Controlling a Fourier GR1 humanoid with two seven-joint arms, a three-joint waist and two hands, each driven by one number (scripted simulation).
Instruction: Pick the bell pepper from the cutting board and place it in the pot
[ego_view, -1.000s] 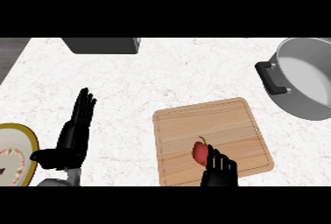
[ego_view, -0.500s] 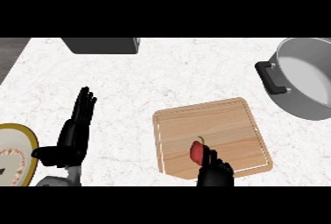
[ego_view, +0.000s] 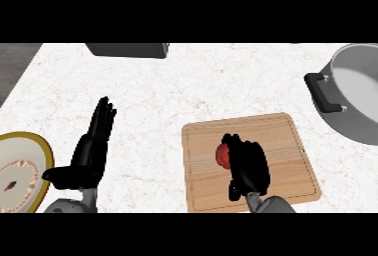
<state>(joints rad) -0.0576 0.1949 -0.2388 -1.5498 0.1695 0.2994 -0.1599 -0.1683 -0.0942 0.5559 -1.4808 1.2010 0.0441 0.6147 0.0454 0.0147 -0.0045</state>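
Note:
The red bell pepper (ego_view: 220, 155) lies on the wooden cutting board (ego_view: 288, 150) at the lower middle of the counter. My right hand (ego_view: 249, 162) reaches over it from the near edge and covers its right side, fingers extended across it and thumb spread apart near the wrist; only the pepper's left part shows. The grey pot (ego_view: 353, 97) with a black handle stands at the right edge, well beyond the board. My left hand (ego_view: 91, 150) rests open on the left, fingers up.
A yellow-rimmed plate (ego_view: 34, 150) sits at the left edge beside my left hand. A dark grey box (ego_view: 127, 49) stands at the counter's far edge. White counter lies between the board and the pot.
My right hand has moved forward from the board's near edge onto the pepper and now covers most of it. The pepper has shifted farther onto the board; the left hand and pot have not moved.

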